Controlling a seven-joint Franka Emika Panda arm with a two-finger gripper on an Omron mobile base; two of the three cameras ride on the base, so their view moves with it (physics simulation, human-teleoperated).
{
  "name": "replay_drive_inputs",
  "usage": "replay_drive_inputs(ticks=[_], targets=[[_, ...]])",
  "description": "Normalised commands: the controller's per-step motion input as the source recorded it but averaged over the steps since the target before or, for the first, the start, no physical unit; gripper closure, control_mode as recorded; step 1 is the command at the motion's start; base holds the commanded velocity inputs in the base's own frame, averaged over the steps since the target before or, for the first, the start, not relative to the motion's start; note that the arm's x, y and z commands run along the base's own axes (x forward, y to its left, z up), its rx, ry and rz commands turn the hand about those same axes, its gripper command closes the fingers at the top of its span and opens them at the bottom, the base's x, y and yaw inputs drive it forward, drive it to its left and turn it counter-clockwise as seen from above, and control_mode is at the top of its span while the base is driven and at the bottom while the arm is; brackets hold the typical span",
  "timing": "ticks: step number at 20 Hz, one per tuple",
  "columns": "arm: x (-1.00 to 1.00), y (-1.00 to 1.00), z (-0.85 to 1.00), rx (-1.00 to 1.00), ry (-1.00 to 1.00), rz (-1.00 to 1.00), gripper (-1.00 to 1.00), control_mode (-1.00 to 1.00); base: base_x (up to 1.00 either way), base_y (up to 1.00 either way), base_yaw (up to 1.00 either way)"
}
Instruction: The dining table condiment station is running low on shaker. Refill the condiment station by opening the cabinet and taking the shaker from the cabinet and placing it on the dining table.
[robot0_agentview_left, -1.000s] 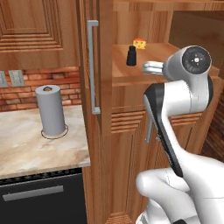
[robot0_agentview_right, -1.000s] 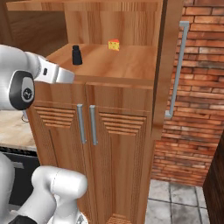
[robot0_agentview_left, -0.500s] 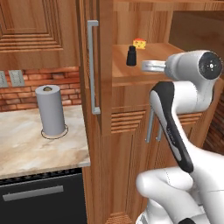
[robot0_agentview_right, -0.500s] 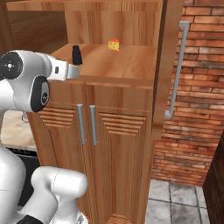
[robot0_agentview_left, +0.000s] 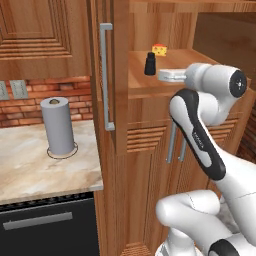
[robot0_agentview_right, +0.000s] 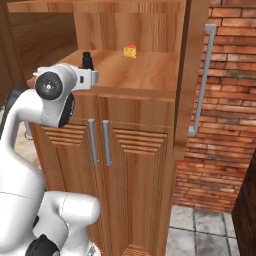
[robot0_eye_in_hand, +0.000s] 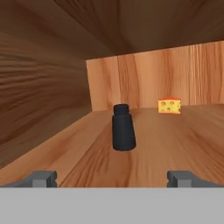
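The gripper (robot0_eye_in_hand: 112, 178) is spread wide and holds nothing, its two dark fingertips (robot0_eye_in_hand: 43, 178) set far apart at the bottom of the hand view with the shaker (robot0_eye_in_hand: 123, 127) standing between their lines, a little way ahead. That spacing suits the job: the shaker is narrow, so wide jaws leave room to slide past either side before closing. The hand lies level and points into the cabinet (robot0_agentview_left: 150, 95) just above the shelf, which looks like the right height to meet the shaker around its body rather than its thinner top.

The shaker stands upright on the open shelf, toward the left wall as the hand sees it, apart from the gripper and not yet touched. In the left base view it (robot0_agentview_left: 149, 64) sits just beyond the white hand (robot0_agentview_left: 172, 75), and in the right base view it (robot0_agentview_right: 88, 60) stands just behind the hand's tip. A cheese wedge (robot0_eye_in_hand: 169, 105) rests farther back near the rear wall, well clear of the approach line, so it should not get in the way.

The doors stand open, each swung wide with its long handle (robot0_agentview_left: 105, 82) facing out, which leaves the shelf front free. My judgement: the reach is under way, and the grasp and the carry to the table remain.
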Motion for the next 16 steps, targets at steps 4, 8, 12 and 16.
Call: replay_drive_inputs(ticks=[4, 8, 12, 16], targets=[[0.26, 0.0, 0.02, -0.02, 0.0, 0.0, -1.0, -1.0, 0.0, 0.0, 0.0], [0.28, 0.0, 0.03, -0.04, 0.05, 0.0, -1.0, -1.0, 0.0, 0.0, 0.0], [0.24, 0.0, 0.32, -0.02, 0.05, -0.04, -1.0, -1.0, 0.0, 0.0, 0.0], [0.18, 0.0, 0.42, -0.02, 0.03, -0.04, -1.0, -1.0, 0.0, 0.0, 0.0]])
